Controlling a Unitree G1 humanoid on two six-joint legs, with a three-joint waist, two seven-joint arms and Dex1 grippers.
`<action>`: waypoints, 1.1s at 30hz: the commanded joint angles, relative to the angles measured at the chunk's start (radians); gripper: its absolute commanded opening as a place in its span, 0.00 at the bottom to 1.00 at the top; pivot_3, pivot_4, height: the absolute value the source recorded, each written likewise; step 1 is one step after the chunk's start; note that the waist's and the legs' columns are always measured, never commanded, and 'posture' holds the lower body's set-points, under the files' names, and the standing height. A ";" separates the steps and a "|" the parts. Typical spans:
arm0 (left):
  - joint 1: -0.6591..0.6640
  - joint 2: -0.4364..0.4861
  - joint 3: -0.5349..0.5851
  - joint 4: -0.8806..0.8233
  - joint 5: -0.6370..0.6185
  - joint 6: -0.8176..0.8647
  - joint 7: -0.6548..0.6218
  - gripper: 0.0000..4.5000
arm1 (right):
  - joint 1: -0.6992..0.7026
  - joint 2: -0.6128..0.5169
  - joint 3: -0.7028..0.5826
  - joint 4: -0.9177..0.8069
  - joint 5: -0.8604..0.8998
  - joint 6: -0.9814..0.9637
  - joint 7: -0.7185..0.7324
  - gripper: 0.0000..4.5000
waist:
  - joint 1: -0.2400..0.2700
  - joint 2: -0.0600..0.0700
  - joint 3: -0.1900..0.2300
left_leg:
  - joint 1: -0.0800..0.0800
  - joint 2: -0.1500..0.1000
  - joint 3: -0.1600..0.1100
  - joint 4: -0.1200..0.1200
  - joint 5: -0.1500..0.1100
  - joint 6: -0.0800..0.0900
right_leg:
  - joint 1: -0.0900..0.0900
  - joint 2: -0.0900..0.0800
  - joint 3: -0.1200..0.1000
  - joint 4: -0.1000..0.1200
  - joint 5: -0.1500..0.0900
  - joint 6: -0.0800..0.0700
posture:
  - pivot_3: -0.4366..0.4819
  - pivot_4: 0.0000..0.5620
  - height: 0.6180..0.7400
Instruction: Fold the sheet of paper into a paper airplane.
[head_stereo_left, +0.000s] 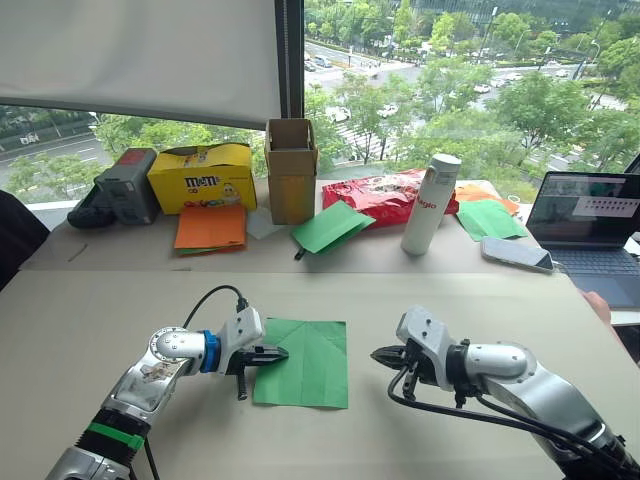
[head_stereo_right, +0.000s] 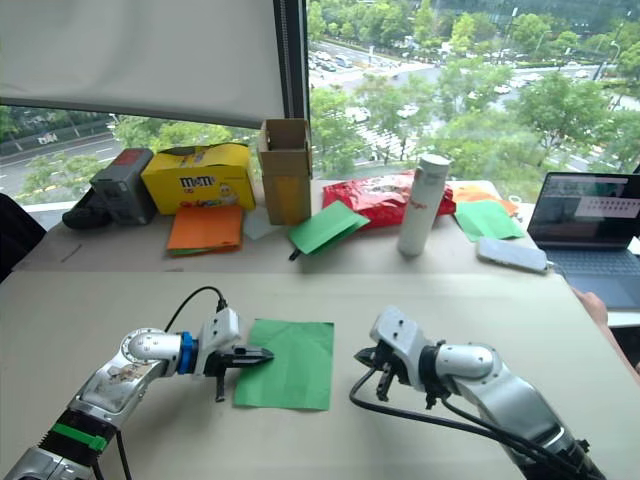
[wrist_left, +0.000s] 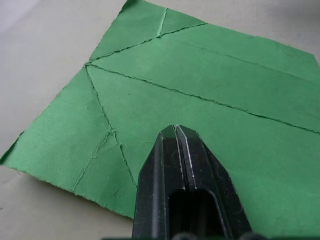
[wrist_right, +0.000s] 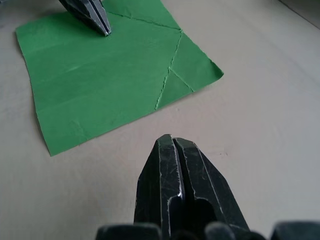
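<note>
The sheet of paper (head_stereo_left: 303, 362) is bright green and lies flat on the beige table, marked with diagonal crease lines (wrist_left: 105, 115). My left gripper (head_stereo_left: 278, 353) is shut, and its tip rests over the sheet's left edge with nothing between the fingers (wrist_left: 165, 150). My right gripper (head_stereo_left: 380, 354) is also shut. It hovers just right of the sheet, a short gap away from its right edge. In the right wrist view the left gripper's tip (wrist_right: 102, 27) sits on the sheet (wrist_right: 100, 75). The paper airplane is not folded yet.
Along the back stand orange sheets (head_stereo_left: 210, 227), a yellow candy box (head_stereo_left: 202, 177), a tall cardboard box (head_stereo_left: 291, 170), more green paper (head_stereo_left: 332, 226), a red bag (head_stereo_left: 385, 195) and a white bottle (head_stereo_left: 431, 204). A phone (head_stereo_left: 516, 254) and laptop (head_stereo_left: 590, 225) sit right.
</note>
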 joint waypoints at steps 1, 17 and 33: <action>0.044 0.024 -0.027 0.028 0.057 0.015 0.004 0.01 | -0.105 0.011 0.102 0.106 -0.144 -0.096 0.017 0.00 | -0.002 0.001 0.000 | 0.000 0.000 0.000 0.000 0.000 0.000 | 0.000 0.000 0.000 0.000 0.000 0.000 | 0.48 0.27 1.00; 0.087 0.007 -0.017 -0.035 0.042 0.060 0.041 0.01 | -0.331 0.168 0.215 0.474 -0.318 -0.426 0.203 0.00 | -0.016 0.003 -0.002 | 0.004 0.000 0.001 0.002 0.001 -0.002 | 0.001 0.000 0.000 0.006 -0.002 0.002 | 0.48 0.27 1.00; 0.103 0.010 -0.008 -0.077 0.034 0.090 0.045 0.01 | -0.280 0.265 0.098 0.456 -0.176 -0.424 0.288 0.00 | -0.015 0.003 -0.002 | 0.004 0.000 0.001 0.002 0.000 -0.001 | 0.002 0.000 0.000 0.007 -0.002 0.002 | 0.48 0.27 1.00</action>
